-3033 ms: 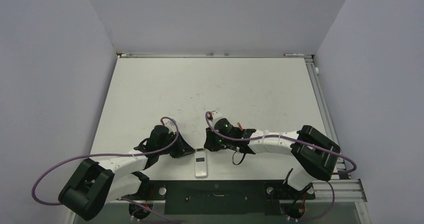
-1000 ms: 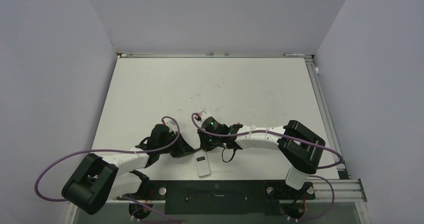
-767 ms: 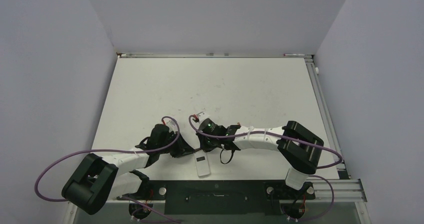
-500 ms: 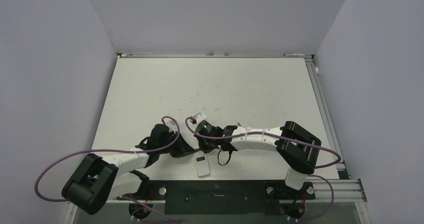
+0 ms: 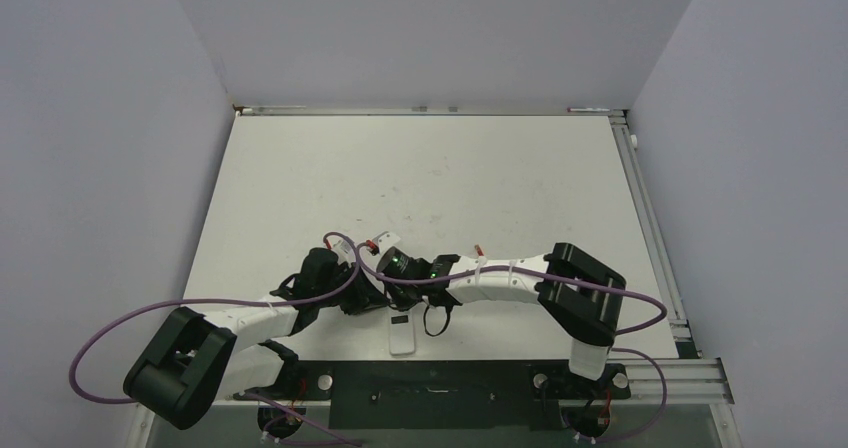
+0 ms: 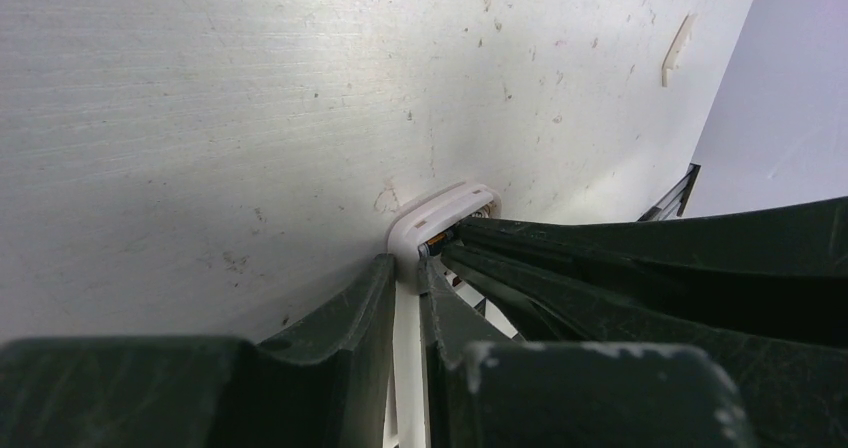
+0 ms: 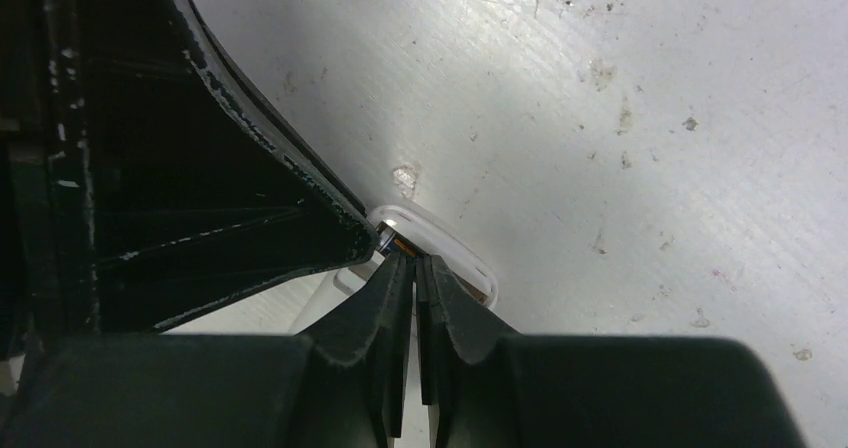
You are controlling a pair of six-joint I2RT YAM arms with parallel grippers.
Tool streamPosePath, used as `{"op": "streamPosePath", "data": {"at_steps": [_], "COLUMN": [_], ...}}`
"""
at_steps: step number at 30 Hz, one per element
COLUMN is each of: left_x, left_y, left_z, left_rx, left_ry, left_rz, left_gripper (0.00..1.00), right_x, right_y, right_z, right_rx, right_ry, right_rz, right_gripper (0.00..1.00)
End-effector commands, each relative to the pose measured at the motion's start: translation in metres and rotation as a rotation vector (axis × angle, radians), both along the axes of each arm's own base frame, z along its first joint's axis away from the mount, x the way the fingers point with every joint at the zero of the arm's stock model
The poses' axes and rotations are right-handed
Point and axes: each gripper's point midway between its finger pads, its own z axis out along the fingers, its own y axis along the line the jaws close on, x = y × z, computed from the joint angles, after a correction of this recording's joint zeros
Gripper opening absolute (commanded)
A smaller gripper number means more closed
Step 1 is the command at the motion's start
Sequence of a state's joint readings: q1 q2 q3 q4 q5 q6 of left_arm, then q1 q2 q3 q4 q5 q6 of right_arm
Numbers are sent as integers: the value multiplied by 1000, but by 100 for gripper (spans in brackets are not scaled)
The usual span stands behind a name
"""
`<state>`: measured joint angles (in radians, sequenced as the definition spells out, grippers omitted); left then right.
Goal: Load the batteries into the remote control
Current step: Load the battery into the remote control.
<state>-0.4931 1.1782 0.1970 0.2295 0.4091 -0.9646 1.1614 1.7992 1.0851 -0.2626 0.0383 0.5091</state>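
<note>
The left hand (image 5: 372, 301), lower left of centre in the top view, is nearly closed on the remote (image 5: 402, 337). In its wrist view the dark fingers (image 6: 365, 303) pinch a thin white plastic wall between them, and the remote's rounded end (image 6: 440, 208) shows just beyond the tips.

The remote is a small white rectangle lying flat on the desk (image 5: 420, 178) at bottom centre. Just below it are the desk's near edge and a black rail (image 5: 430, 393). A battery (image 6: 432, 249), with a metal end and an orange band, sits in the remote's open end.

The right hand (image 5: 398, 300) comes in from the right, fully closed and holding nothing. Its tapered black tips (image 7: 412, 263) rest at the battery (image 7: 386, 235), close against the left hand's scuffed finger (image 7: 300, 198).

The desk is matt white, scratched and speckled, and most of it stretches towards the top of the frame, bounded by pale walls.
</note>
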Motion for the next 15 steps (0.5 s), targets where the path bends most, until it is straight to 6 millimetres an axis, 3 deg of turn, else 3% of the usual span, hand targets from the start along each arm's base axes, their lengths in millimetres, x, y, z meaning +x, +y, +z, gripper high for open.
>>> {"op": "streamPosePath", "data": {"at_steps": [1, 7, 15], "left_x": [19, 19, 19], "left_y": [-8, -8, -7], "left_z": [22, 22, 22], "left_rx": [-44, -48, -39], "left_ry": [-90, -88, -88], "left_rz": [-3, -5, -11], "left_gripper": [11, 11, 11], "right_x": [-28, -23, -4], "right_y": [-12, -14, -6], "right_z": [-28, -30, 0], "right_rx": [-107, -132, -80], "right_ry": [90, 66, -20], "right_rz": [43, 19, -43], "right_gripper": [9, 9, 9]}}
